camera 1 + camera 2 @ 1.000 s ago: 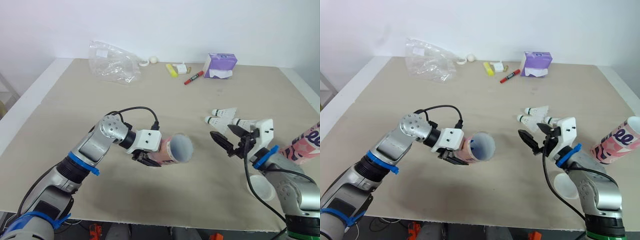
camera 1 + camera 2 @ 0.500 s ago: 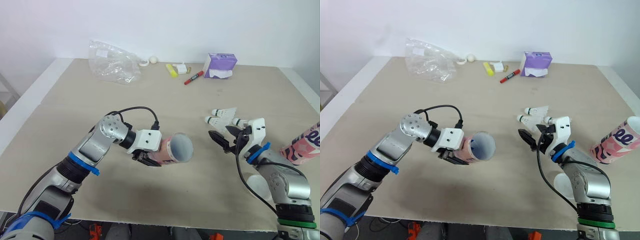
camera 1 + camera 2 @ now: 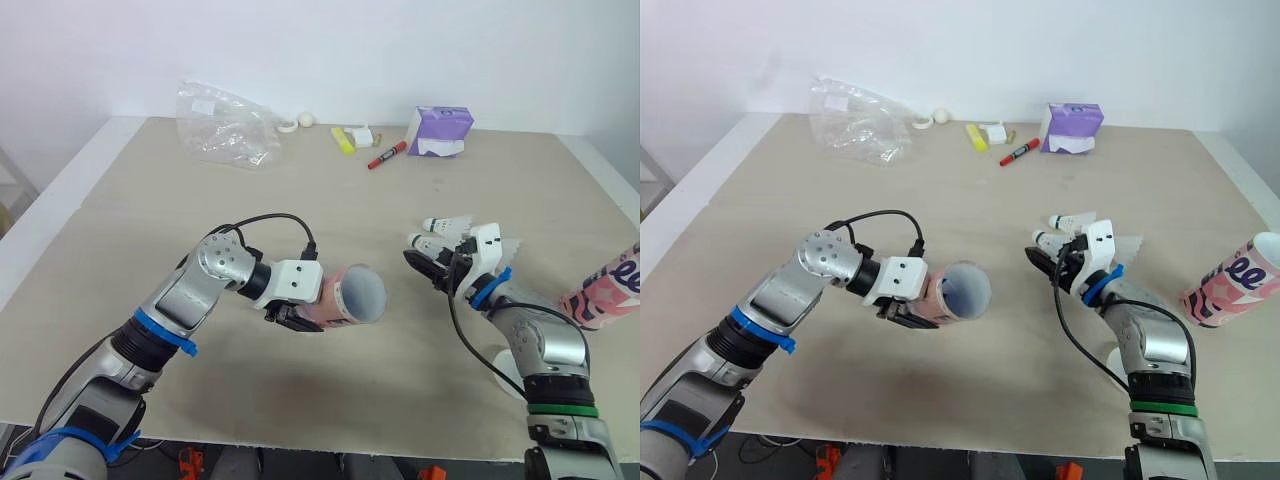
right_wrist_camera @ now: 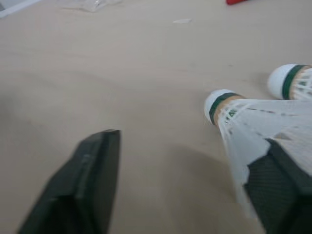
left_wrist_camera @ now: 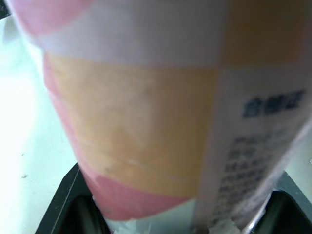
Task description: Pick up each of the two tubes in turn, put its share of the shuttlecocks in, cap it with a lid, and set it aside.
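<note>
1. Head views: left pincer [image 3: 295, 318] clamped on pink tube [image 3: 350, 297], tipped sideways, mouth toward right pincer [image 3: 432, 268], spread wide beside shuttlecocks [image 3: 447, 225] on table [image 3: 150, 200].
2. Left wrist: pink tube gripped squarely; hold steady.
3. Right wrist: nearer shuttlecock [image 4: 243, 117] off to one side; centre, then pinch near cork, sparing feathers.

The beige table [image 3: 130, 230] carries a crumpled clear plastic bag [image 3: 225, 125] at its far left. Beside that, along the far edge, lie a small white ball [image 3: 308, 119], a yellow highlighter [image 3: 343, 141], a red marker [image 3: 387, 156] and a purple tissue pack [image 3: 439, 131]. Three shuttlecocks [image 3: 445, 224] lie right of centre. A pink tube [image 3: 605, 290] lies at the right edge, with a white lid [image 3: 507, 367] nearer.
</note>
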Tool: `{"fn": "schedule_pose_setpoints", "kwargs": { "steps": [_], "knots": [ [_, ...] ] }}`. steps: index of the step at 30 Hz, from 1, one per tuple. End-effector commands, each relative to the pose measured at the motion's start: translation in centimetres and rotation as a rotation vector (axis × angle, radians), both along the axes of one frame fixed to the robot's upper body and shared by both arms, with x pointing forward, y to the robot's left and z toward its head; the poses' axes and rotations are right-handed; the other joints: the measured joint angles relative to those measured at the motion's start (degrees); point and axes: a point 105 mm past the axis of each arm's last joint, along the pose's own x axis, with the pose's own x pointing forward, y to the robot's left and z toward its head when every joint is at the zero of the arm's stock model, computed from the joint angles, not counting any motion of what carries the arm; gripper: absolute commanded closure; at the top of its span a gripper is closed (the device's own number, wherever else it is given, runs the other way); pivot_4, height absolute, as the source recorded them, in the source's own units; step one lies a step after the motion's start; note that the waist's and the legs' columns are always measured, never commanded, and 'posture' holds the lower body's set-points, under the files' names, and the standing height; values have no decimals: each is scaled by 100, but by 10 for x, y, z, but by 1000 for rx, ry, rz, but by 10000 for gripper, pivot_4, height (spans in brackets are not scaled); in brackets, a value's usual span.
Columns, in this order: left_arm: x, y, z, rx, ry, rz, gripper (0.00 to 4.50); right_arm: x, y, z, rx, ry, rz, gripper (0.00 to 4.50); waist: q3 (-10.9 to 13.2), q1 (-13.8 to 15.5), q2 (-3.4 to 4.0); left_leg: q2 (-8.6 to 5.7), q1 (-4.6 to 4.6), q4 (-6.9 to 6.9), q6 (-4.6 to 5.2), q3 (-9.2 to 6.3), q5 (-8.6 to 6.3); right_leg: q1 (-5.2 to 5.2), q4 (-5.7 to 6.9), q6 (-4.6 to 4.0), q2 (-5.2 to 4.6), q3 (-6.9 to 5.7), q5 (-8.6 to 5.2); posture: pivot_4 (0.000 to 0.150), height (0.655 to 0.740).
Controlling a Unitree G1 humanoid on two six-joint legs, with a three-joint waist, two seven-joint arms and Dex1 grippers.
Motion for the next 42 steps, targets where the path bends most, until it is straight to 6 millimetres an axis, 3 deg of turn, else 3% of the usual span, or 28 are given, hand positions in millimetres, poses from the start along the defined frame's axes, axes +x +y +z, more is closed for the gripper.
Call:
{"fn": "schedule_pose_setpoints", "kwargs": {
  "steps": [1, 2, 3, 4, 7, 10, 16, 17, 20, 26, 37, 42],
  "knots": [
    [3, 2, -3, 7, -18, 34, 17703, 4, -3, 14, 1, -59, -16, 35164, 0, 0, 0, 0, -1, 0, 0, 0, 0, 0, -1, 0, 0, 0, -1, 1500, 7400],
    [3, 2, -3, 7, -18, 35, 17703, 5, -3, 14, 1, -61, -17, 35768, 0, -1, 0, 0, -1, 0, 0, 0, 0, 0, -1, 1, 0, 0, -1, 1500, 7400],
    [3, 2, -3, 7, -18, 37, 17703, 5, -3, 14, 1, -63, -19, 41767, 0, -1, 0, 0, -1, 0, 0, 0, 0, 0, 0, 1, 0, 0, -1, 1500, 7400],
    [3, 2, -4, 7, -17, 38, 17703, 5, -3, 14, 3, -65, -20, 44392, 0, -1, 0, 0, -1, 0, 0, 0, 0, 0, -1, 1, 0, 0, -1, 1500, 7400],
    [3, 2, -5, 6, -15, 36, 17703, 2, -2, 18, -4, -89, -17, 44392, 0, -1, 0, 0, -1, 0, 0, 0, 0, 0, 0, 1, 0, 0, -1, 1500, 7400],
    [2, 2, -5, 4, -10, 36, 17703, -10, 2, 35, -54, -155, 23, 44392, 0, 5, 1, 0, -1, 0, 0, 0, 0, 0, 0, 0, 0, 0, -1, 1500, 7400],
    [3, 3, -6, 4, 0, 42, 17703, -54, 9, 94, -305, -390, 180, 44392, 4, 21, 11, -3, -8, -2, 0, -1, 0, -3, -3, 4, -1, 1, -6, 1500, 7400],
    [4, 4, -7, 3, 9, 49, 17703, -72, 13, 113, -426, -477, 272, 44392, 4, 23, 10, -4, -8, -2, 0, -1, 0, -4, -3, 5, -2, 1, -7, 1500, 7400],
    [5, 5, -8, 1, 37, 61, 17703, -110, 30, 137, -653, -610, 498, 44392, 6, 8, 16, -5, -6, -4, -1, -1, -1, -4, -5, 6, -4, 1, -10, 1500, 7400],
    [9, 8, -9, 12, 80, 82, 17703, -138, 52, 137, -890, -695, 734, 44392, 5, -3, -5, 0, 6, 3, -2, 3, 0, 3, -5, 3, -3, 0, -7, 1500, 7400],
    [13, 8, -9, 20, 85, 106, 17703, -139, 88, 121, -947, -766, 895, 44392, 6, 8, -7, -1, -2, 1, -3, 14, -1, -9, -8, -3, -9, 1, -4, 1500, 7400],
    [13, 8, -9, 6, 110, 129, 17703, -141, 91, 111, -961, -743, 944, 44392, 6, 7, -7, -1, 0, 1, -3, 14, -1, -9, -7, -3, -9, 1, -4, 1500, 7400]
  ]
}}
